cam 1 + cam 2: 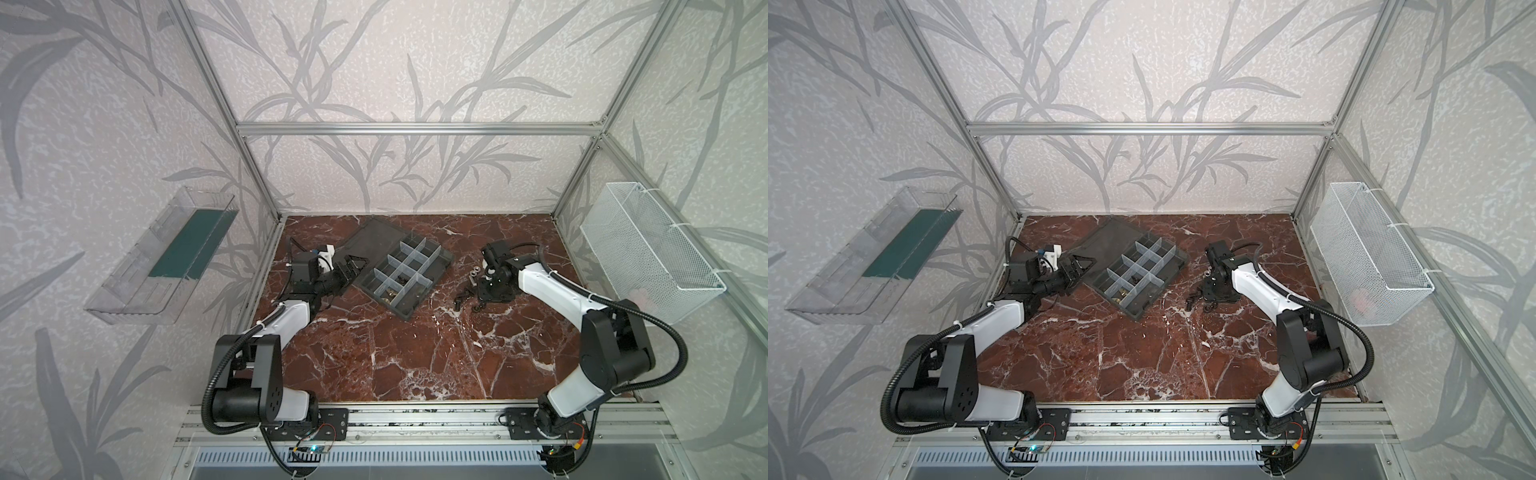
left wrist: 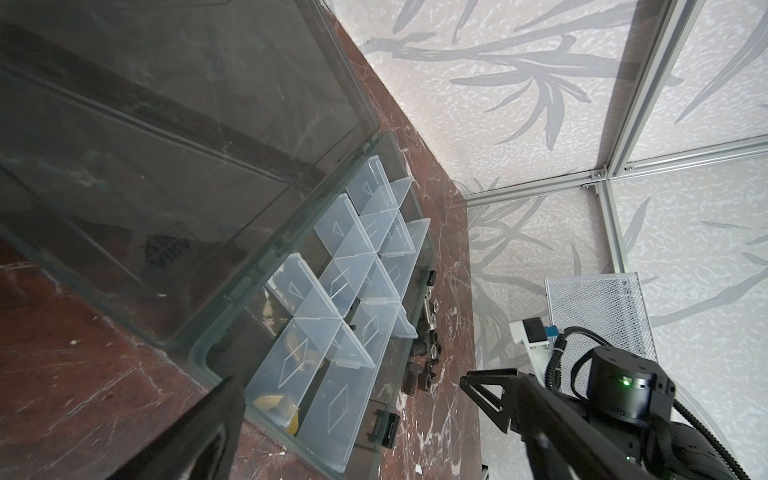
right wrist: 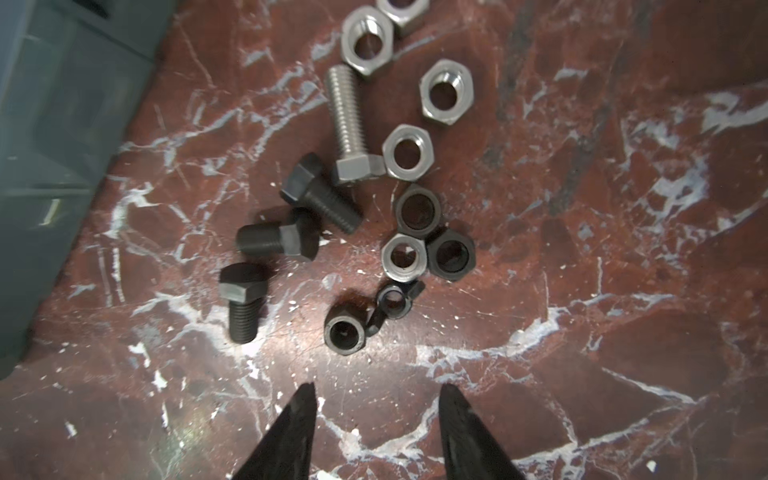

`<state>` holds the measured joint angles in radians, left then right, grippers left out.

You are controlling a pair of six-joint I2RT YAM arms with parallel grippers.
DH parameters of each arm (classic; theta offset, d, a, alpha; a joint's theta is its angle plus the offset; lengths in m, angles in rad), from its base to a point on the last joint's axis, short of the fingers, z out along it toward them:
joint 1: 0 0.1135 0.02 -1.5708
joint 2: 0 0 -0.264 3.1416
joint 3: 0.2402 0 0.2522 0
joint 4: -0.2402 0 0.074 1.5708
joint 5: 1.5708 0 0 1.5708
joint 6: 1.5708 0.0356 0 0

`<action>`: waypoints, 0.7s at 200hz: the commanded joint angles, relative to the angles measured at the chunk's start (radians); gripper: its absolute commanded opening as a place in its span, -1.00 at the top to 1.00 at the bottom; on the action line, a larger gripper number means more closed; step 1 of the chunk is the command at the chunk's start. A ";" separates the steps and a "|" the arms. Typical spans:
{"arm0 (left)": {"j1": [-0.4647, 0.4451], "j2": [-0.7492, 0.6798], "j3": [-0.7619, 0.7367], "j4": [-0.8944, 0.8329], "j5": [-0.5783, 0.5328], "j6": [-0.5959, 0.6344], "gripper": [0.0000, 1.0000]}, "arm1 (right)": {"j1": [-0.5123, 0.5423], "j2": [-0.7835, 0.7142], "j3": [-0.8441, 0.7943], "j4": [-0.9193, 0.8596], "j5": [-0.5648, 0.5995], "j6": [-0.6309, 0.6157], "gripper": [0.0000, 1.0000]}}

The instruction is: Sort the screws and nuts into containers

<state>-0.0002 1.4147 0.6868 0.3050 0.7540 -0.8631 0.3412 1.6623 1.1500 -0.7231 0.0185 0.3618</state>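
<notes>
Near the loose screws (image 3: 243, 305) and nuts (image 3: 408, 152), right gripper (image 3: 376, 388), jaws parted, holding nothing

Overall light: we find both top views bright and even, with a soft, diffuse light.
Shadows: we see only faint, soft ones on the table (image 1: 374, 365). In the right wrist view the screws (image 3: 243, 299) each cast a short dark rim.
Glare: the lid (image 2: 166, 145) throws back milky reflections, and the nuts (image 3: 407, 151) gleam pale.
Blur: the fingertips (image 3: 297, 432) of the right gripper (image 3: 376, 399) and the organizer box (image 3: 50, 166) look soft to us.
Distortion: the frame posts (image 1: 212, 83) splay outward near the edges of both top views.
</notes>
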 commanded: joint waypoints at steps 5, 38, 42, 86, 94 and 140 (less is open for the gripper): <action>-0.004 -0.003 0.019 0.023 0.011 -0.013 -0.99 | 0.002 0.085 0.031 -0.021 0.006 0.063 0.01; -0.004 0.000 0.020 0.020 0.011 -0.006 -0.99 | -0.002 0.136 0.040 -0.003 0.014 0.108 0.01; -0.004 0.000 0.020 0.019 0.011 -0.007 -0.99 | -0.003 0.136 0.039 0.001 0.014 0.112 0.01; -0.004 0.010 0.019 0.026 0.013 -0.010 -0.99 | -0.010 0.148 0.029 0.032 0.017 0.134 0.01; -0.004 0.010 0.019 0.028 0.013 -0.010 -0.99 | -0.012 0.155 0.029 0.034 0.012 0.133 0.01; -0.004 0.007 0.016 0.023 0.014 -0.006 -0.99 | -0.022 0.156 0.020 0.062 -0.035 0.138 0.01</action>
<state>-0.0002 1.4158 0.6868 0.3084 0.7540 -0.8658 0.3271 1.8076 1.1633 -0.6731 0.0078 0.4850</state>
